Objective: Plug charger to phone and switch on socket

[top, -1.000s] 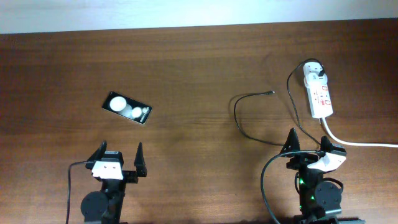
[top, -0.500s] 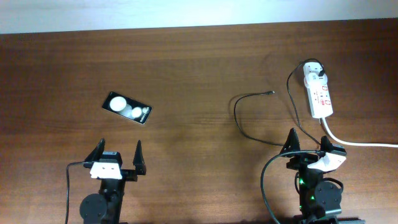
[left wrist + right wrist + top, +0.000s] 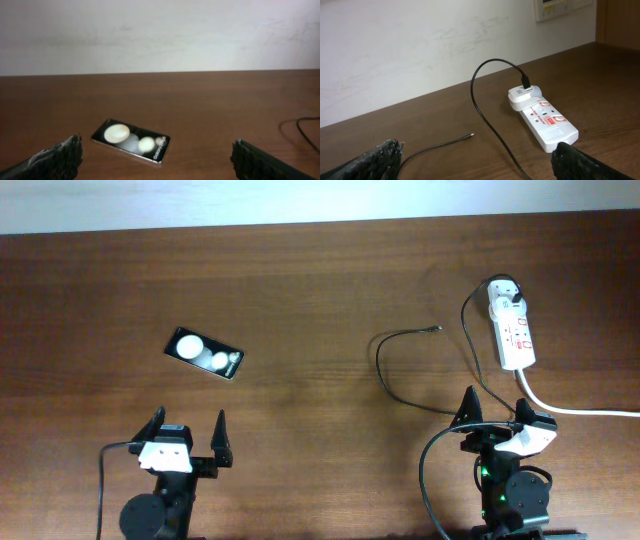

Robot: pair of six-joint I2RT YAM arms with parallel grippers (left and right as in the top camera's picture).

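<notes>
Charger tip loose (middle stretch hidden), left claw, right claw agape, empty

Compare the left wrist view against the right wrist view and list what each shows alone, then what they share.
Left wrist only: the phone, lying flat with its back up. Right wrist only: the power strip with the charger plugged into its end, and the charger's loose tip on the wood. Both: the brown table, the white wall, a stretch of black charger cable, and an open pincer, the left pincer and the right pincer.
</notes>
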